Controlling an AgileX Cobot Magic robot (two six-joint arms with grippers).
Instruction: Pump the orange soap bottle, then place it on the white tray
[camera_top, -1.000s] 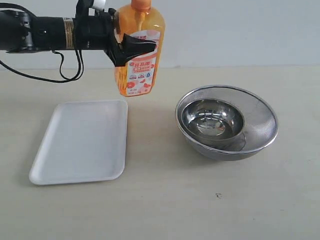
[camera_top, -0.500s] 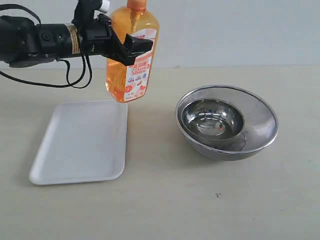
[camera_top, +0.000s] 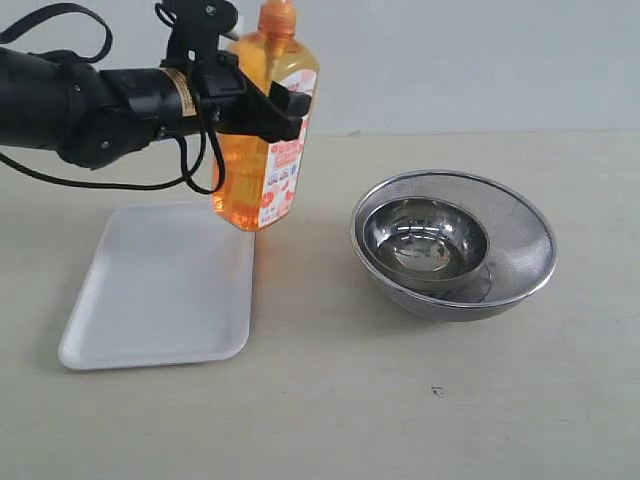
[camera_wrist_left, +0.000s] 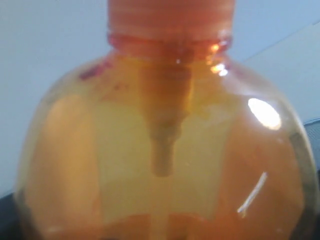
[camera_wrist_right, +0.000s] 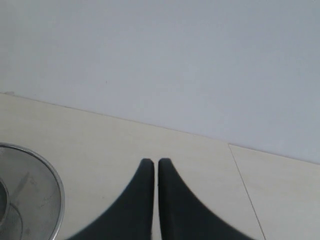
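Observation:
The orange soap bottle (camera_top: 262, 130) hangs tilted to the right in the air, its base just above the far right corner of the white tray (camera_top: 160, 285). My left gripper (camera_top: 268, 108) is shut on the bottle's upper body, reaching in from the left. The orange pump head (camera_top: 278, 14) sticks up at the top edge of the exterior view. In the left wrist view the orange soap bottle (camera_wrist_left: 165, 150) fills the picture and hides the fingers. My right gripper (camera_wrist_right: 152, 162) is shut on nothing, over bare table, out of the exterior view.
Two nested round steel bowls (camera_top: 452, 243) stand on the table to the right of the bottle; the bowl rim (camera_wrist_right: 47, 170) also shows in the right wrist view. The white tray lies flat at the left on the beige table (camera_top: 400, 400).
My left arm has carried the bottle leftward and lower, from beside the tray's far right corner to over its right edge. The bowls and tray have not moved.

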